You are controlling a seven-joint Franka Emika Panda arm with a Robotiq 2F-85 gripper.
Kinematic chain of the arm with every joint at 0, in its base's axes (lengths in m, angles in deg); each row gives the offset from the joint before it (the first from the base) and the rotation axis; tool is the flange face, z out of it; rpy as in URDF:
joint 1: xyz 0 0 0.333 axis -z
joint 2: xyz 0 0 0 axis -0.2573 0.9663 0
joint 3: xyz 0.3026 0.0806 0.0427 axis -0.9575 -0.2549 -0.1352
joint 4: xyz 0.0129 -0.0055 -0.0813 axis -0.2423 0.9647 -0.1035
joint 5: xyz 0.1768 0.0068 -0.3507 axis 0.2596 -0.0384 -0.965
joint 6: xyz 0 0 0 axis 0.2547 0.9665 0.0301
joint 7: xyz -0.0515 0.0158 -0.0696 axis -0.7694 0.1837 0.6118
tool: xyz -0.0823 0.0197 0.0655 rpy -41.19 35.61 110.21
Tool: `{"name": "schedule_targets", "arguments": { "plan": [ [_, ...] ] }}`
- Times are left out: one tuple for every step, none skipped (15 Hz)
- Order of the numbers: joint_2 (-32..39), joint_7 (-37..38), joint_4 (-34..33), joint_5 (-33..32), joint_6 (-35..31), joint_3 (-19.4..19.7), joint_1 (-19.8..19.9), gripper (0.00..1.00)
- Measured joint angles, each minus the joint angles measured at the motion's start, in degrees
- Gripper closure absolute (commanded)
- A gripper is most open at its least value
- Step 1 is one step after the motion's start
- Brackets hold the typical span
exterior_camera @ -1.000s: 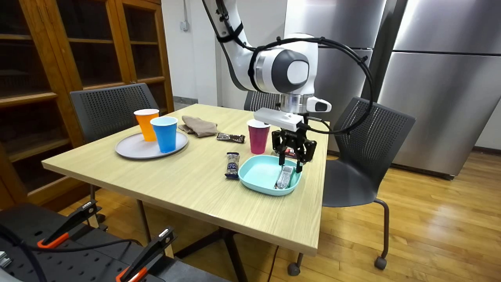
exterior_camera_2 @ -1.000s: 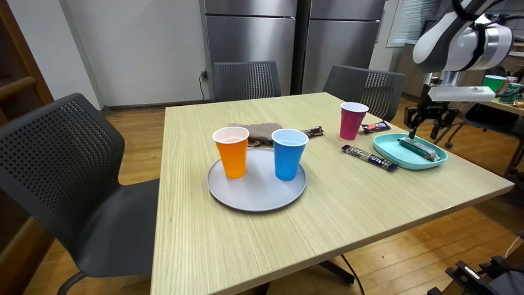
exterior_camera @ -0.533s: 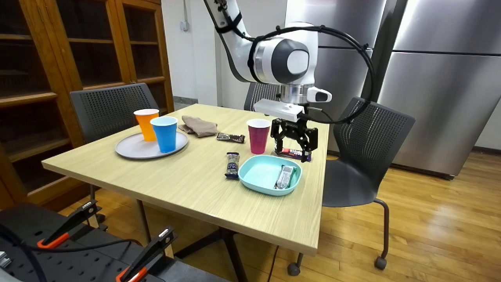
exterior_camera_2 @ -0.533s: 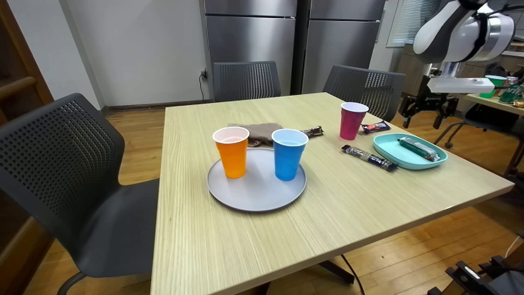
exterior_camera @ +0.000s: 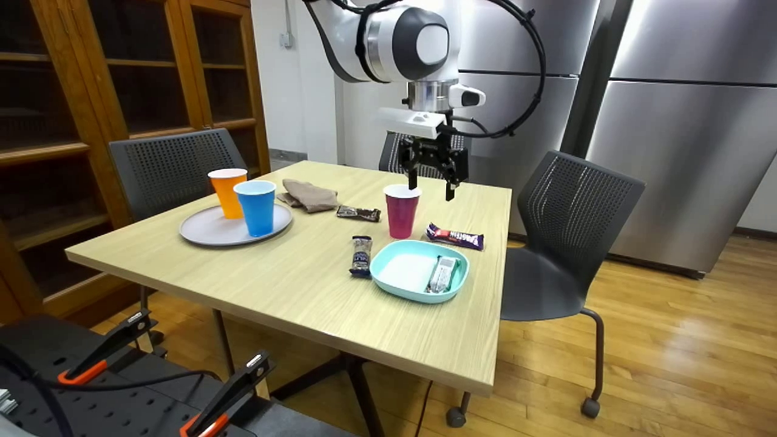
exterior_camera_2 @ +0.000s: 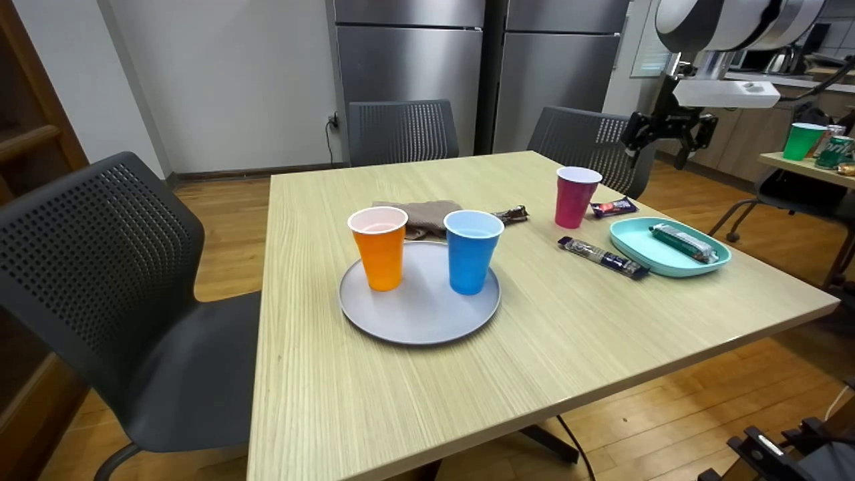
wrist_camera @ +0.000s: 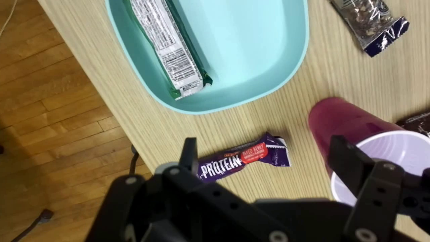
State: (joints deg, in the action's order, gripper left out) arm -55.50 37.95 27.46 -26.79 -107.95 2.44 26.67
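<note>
Tool (exterior_camera: 431, 187) wide open, nothing held; green-edged bar (exterior_camera: 444, 274) sits in teal dish (exterior_camera: 397, 267).
In an exterior view, tool hangs above tabletop (exterior_camera: 303, 267), jaws spread & empty; maroon cup (exterior_camera: 400, 215) & purple bar (exterior_camera: 455, 237) are below it, apart; dish is lower, in front, w/ navy-ended bar (exterior_camera: 360, 256) just beside it; dark bar (exterior_camera: 358, 213) is past the cup from tool. In an exterior view, gray plate (exterior_camera_2: 421, 321) w/ orange cup (exterior_camera_2: 382, 260) & blue cup (exterior_camera_2: 472, 260) is well apart from tool. Wrist view: purple bar shows b/w jaws, lower down, not gripped; green-edged bar lies barcode up. Progress, prob.: that one's set down & free of tool; the 3 other bars lie outside dish.
</note>
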Motion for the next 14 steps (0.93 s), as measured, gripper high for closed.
{"name": "schedule_targets", "arguments": {
  "plan": [
    [0.04, 0.0, 0.01, 0.0, 0.0, 0.0, -0.11, 0.0],
    [0.32, 0.0, 0.0, 0.0, -0.04, 0.06, -0.04, 0.0],
    [0.68, 0.0, 0.01, 0.0, -0.11, 0.17, 0.22, 0.0],
    [0.85, 0.0, 0.01, 0.0, -0.11, 0.26, 0.34, 0.0],
    [0.92, 0.0, 0.0, 0.0, -0.12, 0.26, 0.34, 0.0],
    [0.94, 0.0, 0.0, 0.0, -0.12, 0.27, 0.36, 0.0],
    [0.94, 0.0, 0.0, 0.0, -0.12, 0.27, 0.34, 0.0],
    [0.94, 0.0, 0.0, 0.0, -0.12, 0.26, 0.32, 0.0],
    [0.94, 0.0, 0.0, 0.0, -0.12, 0.27, 0.33, 0.0],
    [0.94, 0.0, 0.0, 0.0, -0.12, 0.27, 0.34, 0.0],
    [0.94, 0.0, 0.0, 0.0, -0.12, 0.26, 0.33, 0.0],
    [0.94, 0.0, 0.0, 0.0, -0.12, 0.27, 0.34, 0.0],
    [0.94, 0.0, -0.01, 0.0, -0.12, 0.27, 0.34, 0.0],
    [0.94, 0.0, -0.01, 0.0, -0.12, 0.26, 0.33, 0.0]
  ]
}}
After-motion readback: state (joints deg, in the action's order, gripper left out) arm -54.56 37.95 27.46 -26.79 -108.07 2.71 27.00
